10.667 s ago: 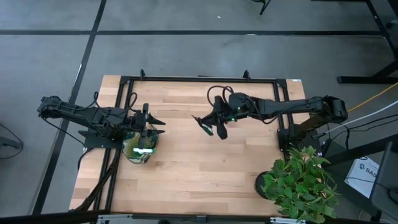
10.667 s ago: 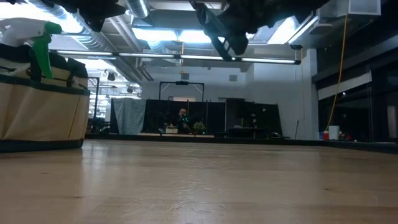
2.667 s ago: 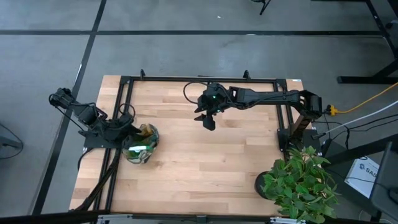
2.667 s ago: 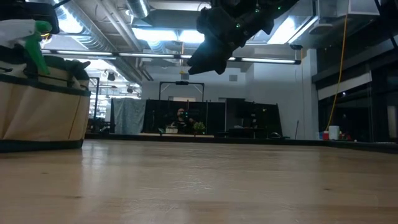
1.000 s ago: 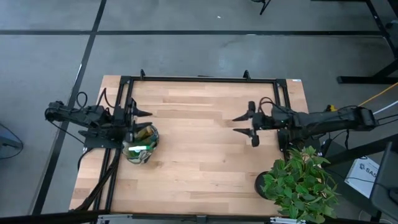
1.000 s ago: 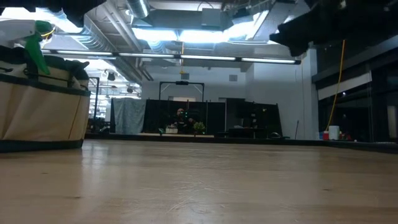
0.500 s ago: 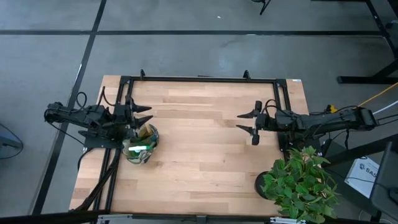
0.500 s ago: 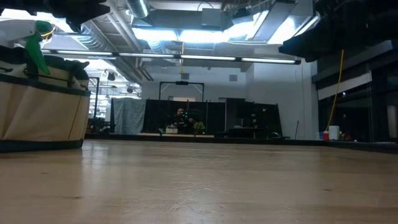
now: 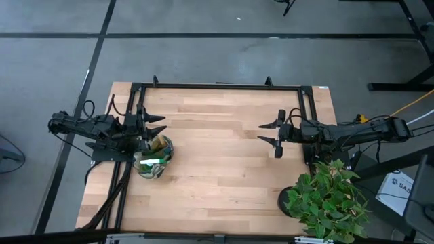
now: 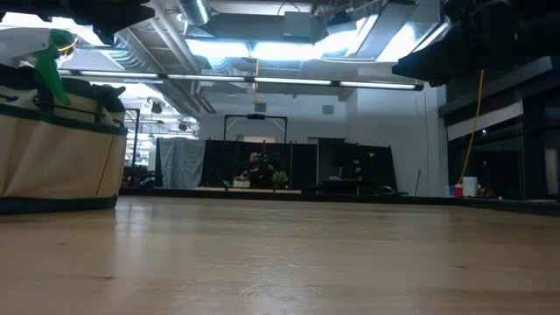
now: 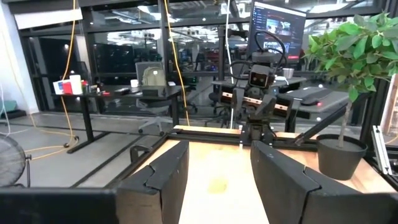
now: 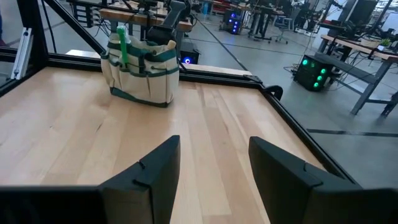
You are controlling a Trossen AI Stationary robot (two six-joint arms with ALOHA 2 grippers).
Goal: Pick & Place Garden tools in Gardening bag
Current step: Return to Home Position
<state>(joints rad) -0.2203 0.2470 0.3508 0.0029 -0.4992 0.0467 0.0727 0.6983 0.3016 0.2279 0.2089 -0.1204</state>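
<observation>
Your wooden table (image 9: 217,177) carries the gardening bag (image 9: 152,160) at the left of the high view, well apart from the right gripper (image 9: 261,133), which hangs right of centre, fingers spread and empty. The left gripper (image 9: 163,123), also spread and empty, sits just above the bag in that frame. A green spray bottle (image 10: 53,63) pokes from the bag's top. Since 2.7 seconds ago the right gripper has pulled back from upper centre.
</observation>
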